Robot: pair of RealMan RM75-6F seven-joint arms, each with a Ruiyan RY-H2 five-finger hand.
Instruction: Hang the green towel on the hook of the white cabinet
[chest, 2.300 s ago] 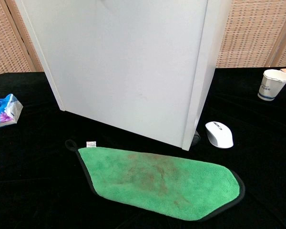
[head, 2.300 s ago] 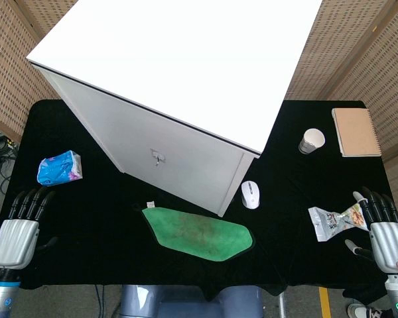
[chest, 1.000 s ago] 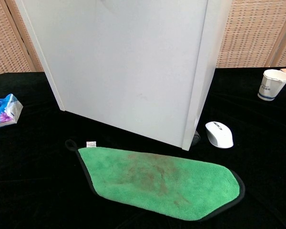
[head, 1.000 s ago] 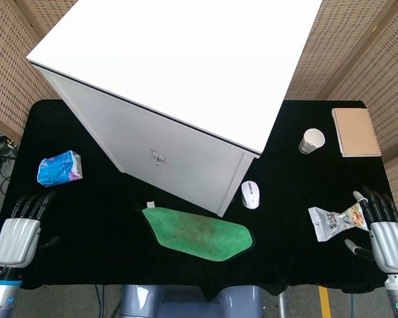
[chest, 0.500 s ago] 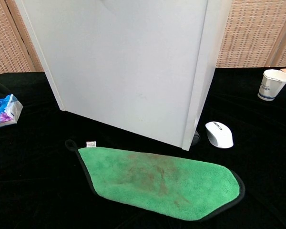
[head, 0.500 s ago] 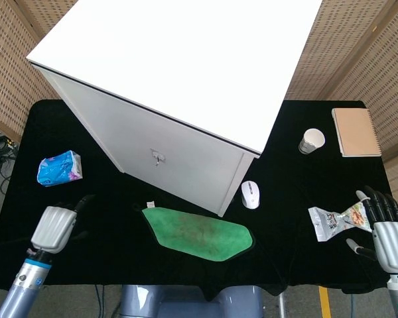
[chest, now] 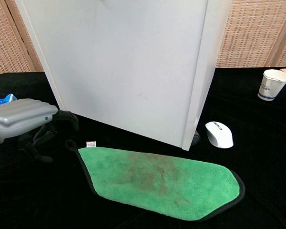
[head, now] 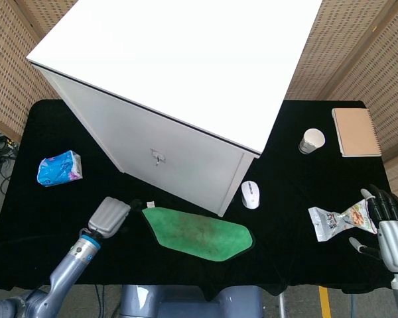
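The green towel (head: 199, 232) (chest: 159, 180) lies flat on the black table in front of the white cabinet (head: 179, 79) (chest: 128, 67). Its black hanging loop (chest: 70, 144) sticks out at its left corner. A small metal hook (head: 158, 157) sits on the cabinet's front face. My left hand (head: 110, 216) (chest: 26, 123) hovers just left of the loop, fingers apart and curled downward, holding nothing. My right hand (head: 387, 228) rests open at the table's right edge, beside a snack packet (head: 338, 219).
A blue tissue pack (head: 58, 168) lies at the left. A white mouse (head: 250, 194) (chest: 219, 134) sits by the cabinet's front right corner. A paper cup (head: 312, 140) (chest: 272, 85) and a brown notebook (head: 356, 132) stand at the back right.
My left hand has swung from the table's left edge in toward the towel's loop. The right hand has drifted slightly toward the table's edge. The towel has not moved.
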